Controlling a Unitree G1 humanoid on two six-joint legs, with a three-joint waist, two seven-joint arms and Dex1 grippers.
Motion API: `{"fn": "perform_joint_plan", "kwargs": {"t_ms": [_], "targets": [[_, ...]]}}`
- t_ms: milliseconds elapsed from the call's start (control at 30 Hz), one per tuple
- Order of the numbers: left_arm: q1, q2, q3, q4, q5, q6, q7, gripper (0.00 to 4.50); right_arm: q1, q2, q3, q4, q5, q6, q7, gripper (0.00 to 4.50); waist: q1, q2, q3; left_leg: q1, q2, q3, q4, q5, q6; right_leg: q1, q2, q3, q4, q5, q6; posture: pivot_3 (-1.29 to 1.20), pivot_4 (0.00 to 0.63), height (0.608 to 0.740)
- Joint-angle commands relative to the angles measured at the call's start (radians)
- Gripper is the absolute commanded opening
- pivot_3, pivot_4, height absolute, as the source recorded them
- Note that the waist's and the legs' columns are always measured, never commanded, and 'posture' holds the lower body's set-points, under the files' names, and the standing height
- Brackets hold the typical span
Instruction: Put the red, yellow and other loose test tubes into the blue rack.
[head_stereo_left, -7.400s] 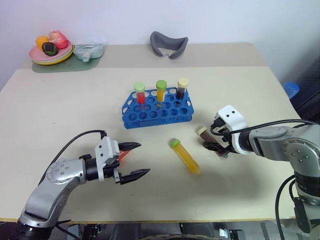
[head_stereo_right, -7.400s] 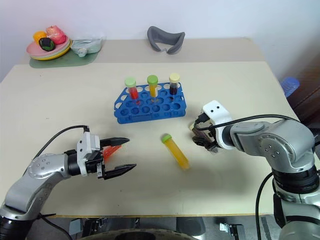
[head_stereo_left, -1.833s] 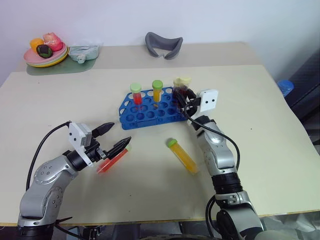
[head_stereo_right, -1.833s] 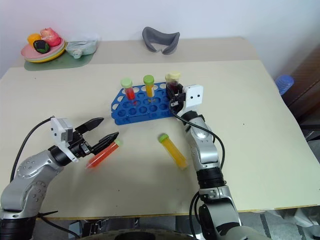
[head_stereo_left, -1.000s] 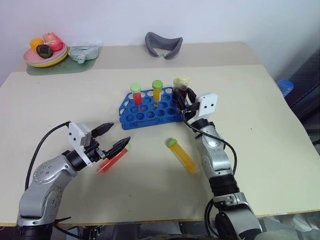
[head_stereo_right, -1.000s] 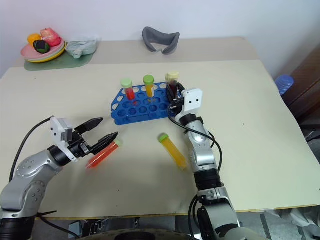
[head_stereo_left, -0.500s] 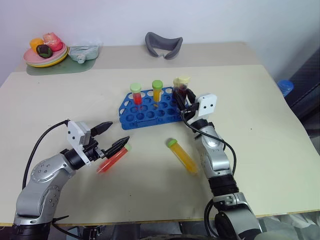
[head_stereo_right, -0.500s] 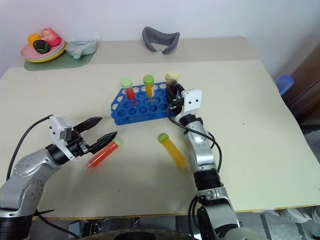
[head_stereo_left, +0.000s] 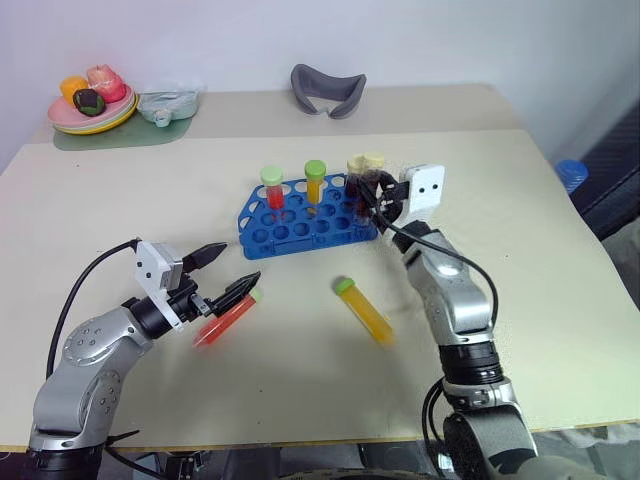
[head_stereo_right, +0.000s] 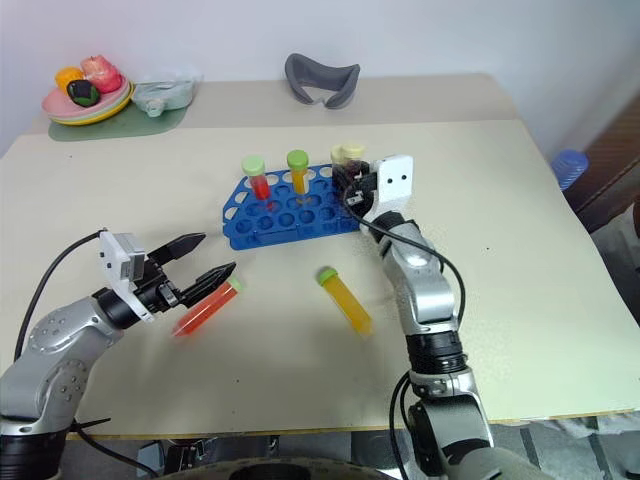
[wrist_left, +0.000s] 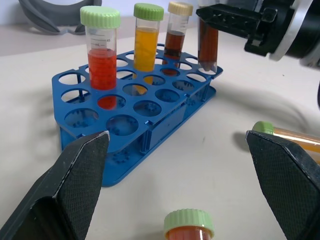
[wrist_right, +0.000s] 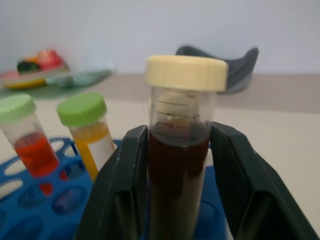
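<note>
The blue rack (head_stereo_left: 300, 222) stands mid-table with a red (head_stereo_left: 271, 187), an orange-yellow (head_stereo_left: 315, 181) and a dark-brown tube (wrist_left: 176, 37) upright in its back row. My right gripper (head_stereo_left: 372, 192) is shut on another dark-brown test tube (wrist_right: 179, 160) with a pale-yellow cap, held upright, its tip at the corner hole on the rack's right end. A red test tube (head_stereo_left: 226, 318) lies on the table at the left, and my left gripper (head_stereo_left: 238, 268) stands open just over its capped end. A yellow test tube (head_stereo_left: 366, 311) lies in front of the rack.
At the back left a plate of fruit (head_stereo_left: 70, 116) and a small pale-blue dish (head_stereo_left: 172, 100) sit on a green mat. A grey curved object (head_stereo_left: 330, 88) lies at the back centre. The table's front edge runs beneath both arms near their bases.
My right gripper has risen a little and shifted left to the rack with the dark-brown tube, and its wrist has tilted upward. The left arm has moved a little; the lying tubes have not moved.
</note>
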Motion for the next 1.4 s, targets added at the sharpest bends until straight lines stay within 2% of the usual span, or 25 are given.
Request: {"fn": "perform_joint_plan", "kwargs": {"t_ms": [33, 233, 433, 1400], "targets": [[-0.003, -0.003, 0.009, -0.029, -0.01, -0.009, 0.001, 4.5, -0.031, -0.026, -0.017, -0.106, 0.053, 0.141, 0.008, 1.9, 0.0, 0.0, 0.0, 0.0, 0.0, 0.0, 0.0, 0.0, 0.0, 0.0, 0.0, 0.0, 0.0, 0.0, 0.0, 0.0, 0.15, 0.74], [-0.003, -0.01, 0.005, -0.024, -0.006, -0.015, -0.001, 4.5, -0.074, -0.055, -0.019, -0.173, 0.096, 0.319, 0.009, 1.9, -0.001, 0.0, 0.0, 0.0, 0.0, 0.0, 0.0, 0.0, 0.0, 0.0, 0.0, 0.0, 0.0, 0.0, 0.0, 0.0, 0.15, 0.74], [-0.001, -0.016, 0.001, -0.024, -0.004, -0.019, 0.0, 4.5, -0.116, -0.045, -0.045, -0.162, 0.123, 0.416, -0.016, 1.9, 0.0, 0.0, 0.0, 0.0, 0.0, 0.0, 0.0, 0.0, 0.0, 0.0, 0.0, 0.0, 0.0, 0.0, 0.0, 0.0, 0.15, 0.74], [0.009, -0.02, 0.007, -0.024, 0.001, -0.024, -0.001, 4.5, -0.159, -0.061, -0.022, -0.142, 0.09, 0.499, -0.04, 1.9, -0.001, 0.0, 0.0, 0.0, 0.0, 0.0, -0.001, 0.0, 0.0, -0.001, 0.0, 0.0, -0.001, 0.0, 0.0, 0.0, 0.15, 0.74]]}}
